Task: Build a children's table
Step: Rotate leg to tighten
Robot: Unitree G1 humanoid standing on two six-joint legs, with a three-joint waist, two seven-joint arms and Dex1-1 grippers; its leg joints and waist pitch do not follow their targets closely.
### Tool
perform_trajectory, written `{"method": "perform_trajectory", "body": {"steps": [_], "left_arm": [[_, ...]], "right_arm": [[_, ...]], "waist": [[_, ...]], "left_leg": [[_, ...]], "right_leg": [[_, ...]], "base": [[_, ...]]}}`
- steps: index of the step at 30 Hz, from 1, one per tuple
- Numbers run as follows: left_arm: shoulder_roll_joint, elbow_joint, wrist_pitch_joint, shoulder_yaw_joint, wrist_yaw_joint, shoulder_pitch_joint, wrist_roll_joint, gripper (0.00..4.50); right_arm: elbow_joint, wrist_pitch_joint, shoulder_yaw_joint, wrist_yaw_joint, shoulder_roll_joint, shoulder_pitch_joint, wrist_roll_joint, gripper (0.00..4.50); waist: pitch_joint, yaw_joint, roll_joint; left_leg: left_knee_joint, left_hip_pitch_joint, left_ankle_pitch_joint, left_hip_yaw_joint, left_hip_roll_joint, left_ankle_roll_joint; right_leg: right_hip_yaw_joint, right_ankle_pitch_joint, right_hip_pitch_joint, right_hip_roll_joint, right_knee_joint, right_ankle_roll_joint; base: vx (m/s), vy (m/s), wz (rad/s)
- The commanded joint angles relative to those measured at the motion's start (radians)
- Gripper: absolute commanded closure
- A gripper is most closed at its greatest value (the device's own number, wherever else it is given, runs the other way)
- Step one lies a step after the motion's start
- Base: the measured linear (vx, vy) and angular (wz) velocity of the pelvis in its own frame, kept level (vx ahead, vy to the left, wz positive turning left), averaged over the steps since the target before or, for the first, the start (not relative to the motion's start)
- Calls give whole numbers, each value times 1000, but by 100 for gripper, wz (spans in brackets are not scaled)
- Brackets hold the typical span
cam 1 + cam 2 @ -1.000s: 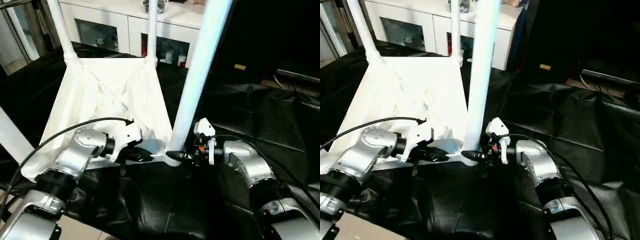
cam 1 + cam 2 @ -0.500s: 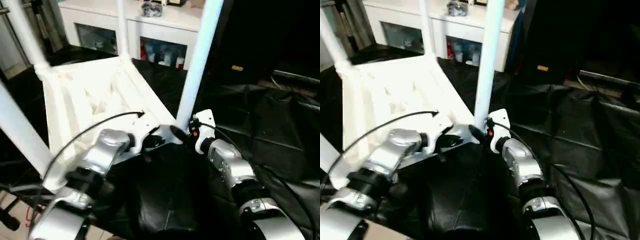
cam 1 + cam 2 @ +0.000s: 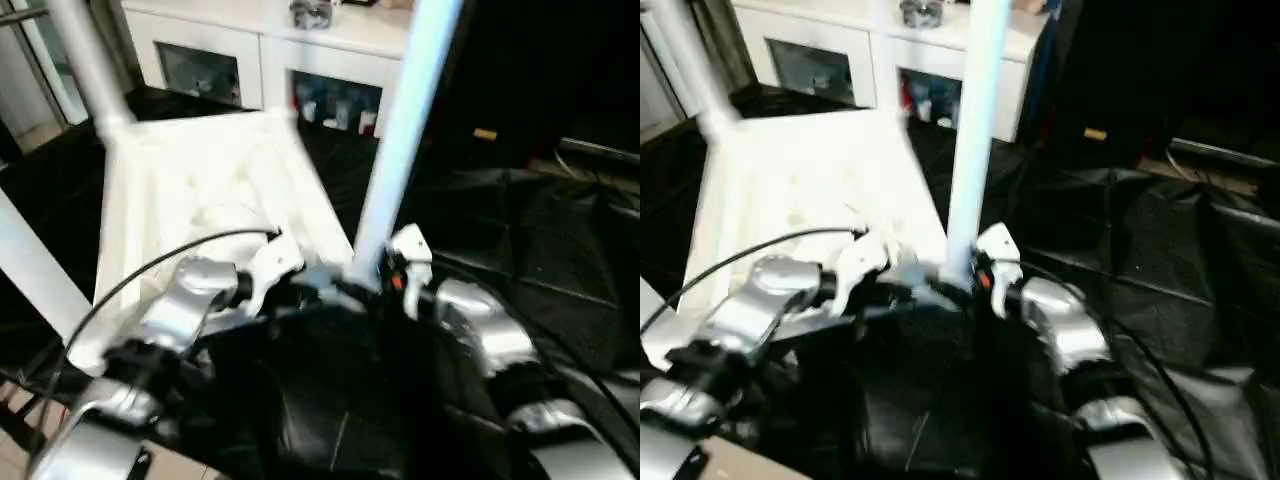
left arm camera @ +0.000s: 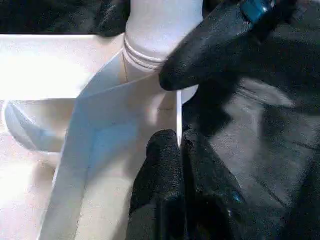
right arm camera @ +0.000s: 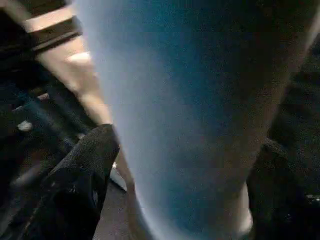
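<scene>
While the upturned tabletop (image 3: 205, 190) is resting ribbed side up on the black sheet (image 3: 520, 220), its thin near rim is being pinched between the closed fingers of the left gripper (image 4: 178, 146), just beside the corner socket (image 4: 150, 60). Rising from that socket, the near leg (image 3: 400, 140) is being straddled at its base by the right gripper (image 5: 185, 165), whose two fingers are lying against either side of the tube. Beyond both grippers, a far leg (image 3: 90, 65) is standing in its own corner, with a white glass-door cabinet (image 3: 250, 70) behind. A twist or lift applied unevenly is judged likely to be bending the thin rim or letting it slide out of the pinch; the smooth round tube could likewise be slipping through the right fingers, leaving the leg tilted or only partly seated.
</scene>
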Motion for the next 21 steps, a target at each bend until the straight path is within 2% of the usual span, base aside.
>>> {"method": "perform_trajectory", "body": {"steps": [1,5,8,9,10,13,16,21], "left_arm": [[-21,-39,-42,-23,-63,2,-58,450],[28,-37,-65,-22,-132,11,-67,450],[50,-31,-79,-15,-171,16,-78,450],[60,-29,-79,-12,-198,19,-85,450],[64,-29,-75,-11,-211,20,-88,450],[79,-20,-69,-11,-246,19,-89,450],[88,-14,-75,-15,-254,19,-89,450],[89,-14,-76,-16,-254,22,-91,450]], "right_arm": [[-32,16,37,79,-8,5,8,71],[-50,19,49,171,-56,11,9,71],[-69,33,63,235,-85,19,17,71],[-86,52,72,271,-100,25,28,71],[-95,63,75,286,-105,28,35,98],[-115,92,81,327,-117,32,50,108],[-115,99,82,339,-119,31,51,145],[-127,114,84,345,-118,36,54,180]], "waist": [[-60,-4,2],[-59,-4,-2],[-58,-2,3],[-57,-2,-3],[-58,1,-1],[-57,3,-1],[-58,5,-1],[-59,5,-1]], "left_leg": [[-67,3,-175,-5,30,48],[-66,4,-184,-3,30,45],[-67,6,-189,-3,32,43],[-66,4,-191,-2,31,44],[-67,7,-188,-2,33,45],[-67,6,-187,-1,33,43],[-67,7,-186,-2,33,37],[-66,6,-179,-2,33,33]], "right_leg": [[49,-169,52,-78,-68,-207],[49,-215,51,-79,-71,-200],[49,-229,49,-79,-72,-199],[49,-231,50,-77,-73,-197],[49,-233,49,-77,-72,-195],[49,-236,47,-78,-72,-199],[49,-239,47,-80,-71,-198],[49,-235,48,-79,-71,-197]], "base": [[0,0,0],[0,0,0],[0,0,0],[0,0,0],[0,0,0],[0,0,0],[0,0,0],[0,0,0]]}}
